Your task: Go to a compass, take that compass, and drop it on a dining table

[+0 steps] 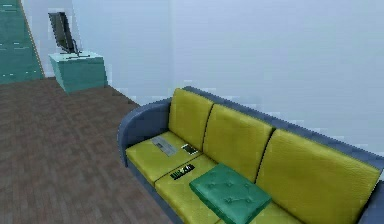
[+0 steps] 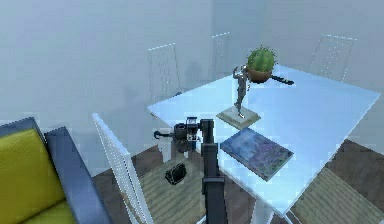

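Your claw (image 2: 168, 135) sits by the left edge of the white dining table (image 2: 322, 112), beside a white chair (image 2: 116, 152), and you cannot tell whether it holds anything.

Blue sofa (image 1: 135, 128), yellow cushions (image 1: 237, 135), green pillow (image 1: 230, 192), white table (image 2: 320, 105).

Cushion (image 1: 231, 190) on sofa (image 1: 235, 140) at right, cabinet (image 1: 78, 69) far behind at left, statue (image 2: 240, 95), plant (image 2: 261, 62) and book (image 2: 257, 152) on table (image 2: 322, 108), chair (image 2: 118, 160) before it.
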### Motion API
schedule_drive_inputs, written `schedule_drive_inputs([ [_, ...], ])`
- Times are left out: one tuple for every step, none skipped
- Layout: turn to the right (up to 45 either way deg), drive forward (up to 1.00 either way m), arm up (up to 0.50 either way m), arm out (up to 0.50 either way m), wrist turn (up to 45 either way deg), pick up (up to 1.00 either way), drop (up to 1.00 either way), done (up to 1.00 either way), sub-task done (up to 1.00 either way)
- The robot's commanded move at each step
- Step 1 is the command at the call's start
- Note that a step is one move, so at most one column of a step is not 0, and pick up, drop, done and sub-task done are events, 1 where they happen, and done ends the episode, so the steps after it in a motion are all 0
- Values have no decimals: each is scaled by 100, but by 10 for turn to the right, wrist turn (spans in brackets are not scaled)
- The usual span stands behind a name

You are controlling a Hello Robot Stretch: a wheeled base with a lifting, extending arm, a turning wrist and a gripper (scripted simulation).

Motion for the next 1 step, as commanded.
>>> schedule_drive_inputs([
  [0,0,-30,0,0,0,0,0,0],
])
